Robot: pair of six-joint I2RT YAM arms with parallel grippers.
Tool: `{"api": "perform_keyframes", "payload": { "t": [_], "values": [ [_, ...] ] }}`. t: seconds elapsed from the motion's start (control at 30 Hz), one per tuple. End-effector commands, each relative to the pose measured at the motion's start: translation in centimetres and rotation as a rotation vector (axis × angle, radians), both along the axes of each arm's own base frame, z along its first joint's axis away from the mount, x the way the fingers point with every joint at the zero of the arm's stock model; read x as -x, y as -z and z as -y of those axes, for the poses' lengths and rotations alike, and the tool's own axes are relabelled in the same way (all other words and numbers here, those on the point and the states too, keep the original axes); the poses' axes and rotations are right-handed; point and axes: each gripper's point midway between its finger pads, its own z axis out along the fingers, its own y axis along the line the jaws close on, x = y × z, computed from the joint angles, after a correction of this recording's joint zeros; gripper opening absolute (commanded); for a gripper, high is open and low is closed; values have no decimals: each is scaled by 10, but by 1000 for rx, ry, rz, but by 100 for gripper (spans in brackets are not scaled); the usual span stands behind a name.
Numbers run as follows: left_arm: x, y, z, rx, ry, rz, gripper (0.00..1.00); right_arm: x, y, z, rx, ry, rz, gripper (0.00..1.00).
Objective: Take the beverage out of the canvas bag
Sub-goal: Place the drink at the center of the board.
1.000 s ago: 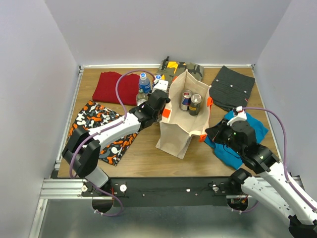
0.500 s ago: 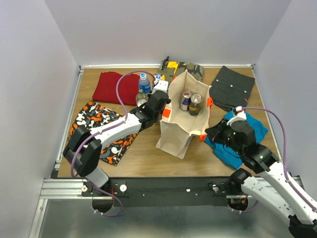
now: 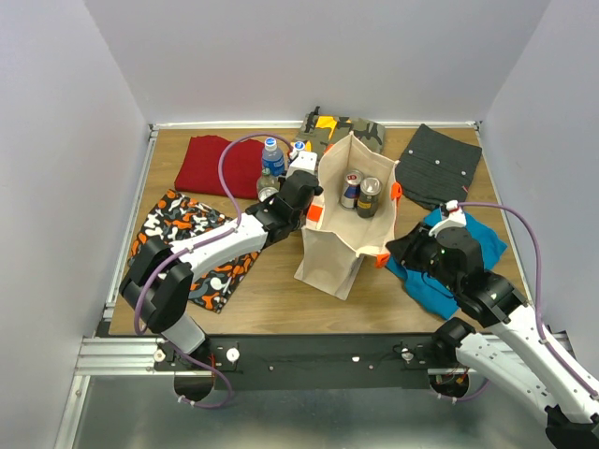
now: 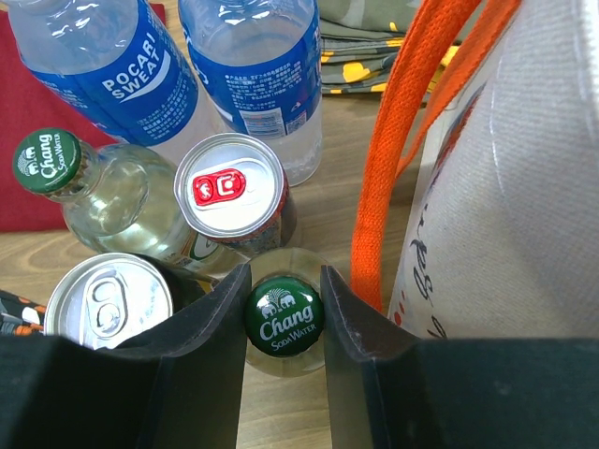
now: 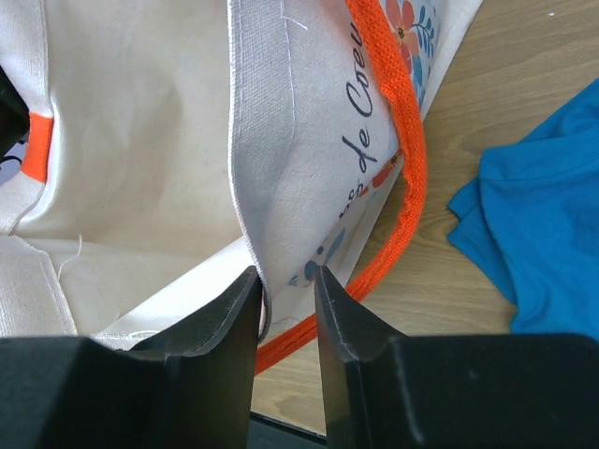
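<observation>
Top external view gives us the canvas bag [image 3: 337,248] standing upright in the middle of the surface [image 3: 271,290], mouth open. A blue-and-silver can [image 3: 352,189] and a darker can [image 3: 371,197] stand inside, so beverages are left to take out. The left arm [image 3: 215,241] reaches to the bag's left wall, where several drinks stand outside it. The right arm [image 3: 487,299] reaches to the bag's right corner. Left wrist view shows the left tool [image 4: 284,281] clamped on the top of a green-capped soda water bottle [image 4: 284,316]. That bottle stands outside the bag, just beside an orange handle [image 4: 388,159] and a red-tabbed can [image 4: 229,192], near two Pocari Sweat bottles [image 4: 257,65]. We judge it is being parked with the drinks already out. Right wrist view shows the right tool [image 5: 284,281] with its fingers slightly apart. The bag's rim seam runs into the gap and lies against one finger only. We read this as the tool opening to let go of the bag's rim, and nothing is pinched.
</observation>
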Motion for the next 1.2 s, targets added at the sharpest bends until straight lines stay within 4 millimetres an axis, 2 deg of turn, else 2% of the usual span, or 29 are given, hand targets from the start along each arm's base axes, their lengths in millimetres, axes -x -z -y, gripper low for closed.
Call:
{"api": "perform_keyframes", "payload": {
  "t": [0.0,0.03,0.17,0.2,0.3,0.4,0.57,0.77,0.8,0.93,1.0,1.1,1.13,1.17],
  "values": [
    [-13,-32,-1,80,-67,98,29,4,19,11,58,34,-53,40],
    [-14,-36,-2,82,-70,106,32,4,19,11,58,34,-53,43],
    [-12,-39,-5,76,-76,103,43,4,20,12,58,35,-53,44],
    [-12,-40,-5,76,-78,104,50,4,19,12,57,35,-52,44],
    [-11,-46,-7,82,-82,111,61,4,19,11,57,34,-50,45],
    [-10,-50,-9,81,-90,113,67,4,18,11,54,33,-48,45],
    [-6,-61,-12,92,-87,125,69,4,17,12,52,34,-45,45],
    [2,-77,-22,113,-104,139,75,4,19,11,58,26,-51,45],
    [4,-79,-23,136,-113,133,79,4,18,10,56,26,-50,46],
    [14,-101,-33,229,-108,103,91,4,19,10,61,23,-53,46],
    [20,-110,-33,255,-87,98,92,4,18,10,60,23,-50,46],
    [28,-127,-43,294,-115,113,95,4,19,10,58,22,-49,46],
    [33,-136,-45,317,-104,127,99,4,18,10,59,24,-47,46],
    [35,-140,-43,327,-86,133,99,4,18,10,59,23,-48,46]
  ]
}}
